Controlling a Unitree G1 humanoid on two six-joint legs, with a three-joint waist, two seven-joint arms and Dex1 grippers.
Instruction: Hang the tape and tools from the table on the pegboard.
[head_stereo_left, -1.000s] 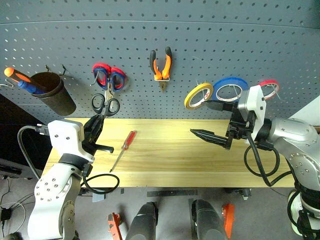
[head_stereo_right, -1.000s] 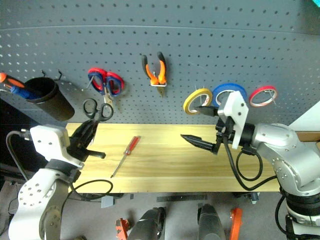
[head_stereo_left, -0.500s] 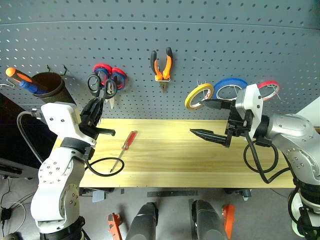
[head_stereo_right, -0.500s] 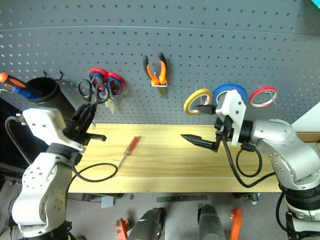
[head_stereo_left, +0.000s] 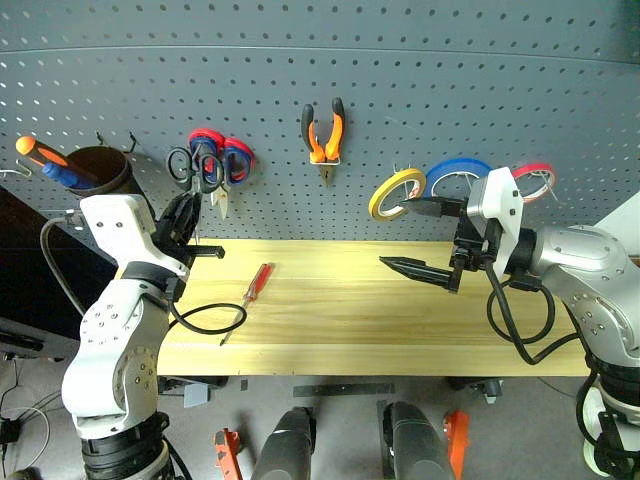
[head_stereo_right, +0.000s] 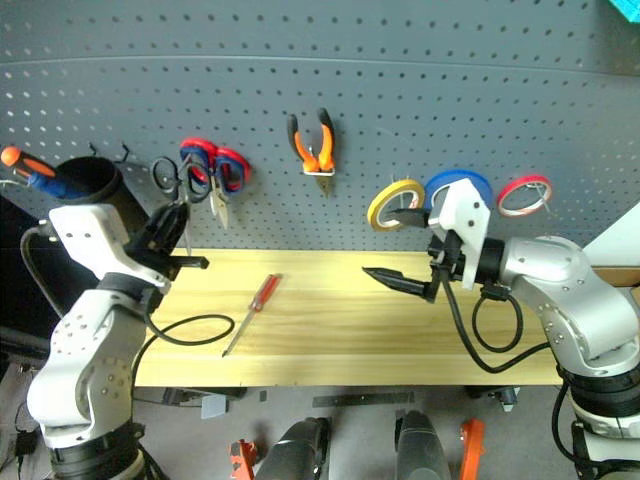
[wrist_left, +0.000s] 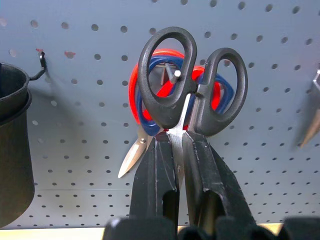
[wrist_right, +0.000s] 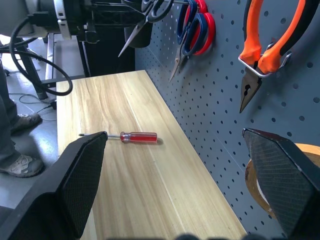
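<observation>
Pegboard (head_stereo_left: 420, 70) carries pliers (head_stereo_left: 322, 135) and yellow tape (head_stereo_left: 397, 192). On the table (head_stereo_left: 340, 315) lies the red screwdriver (head_stereo_left: 250, 295). Left gripper (wrist_left: 180, 150) clamps black scissors (wrist_left: 192, 82) against the board; right gripper (head_stereo_left: 425, 240) hovers agape.

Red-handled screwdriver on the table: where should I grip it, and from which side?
Probably grip the red-handled screwdriver across its red handle, coming from above. It lies flat on the table, handle toward the pegboard, thin shaft pointing at the front edge. The handle is the thicker part, and bare wood lies either side for the fingers.
</observation>
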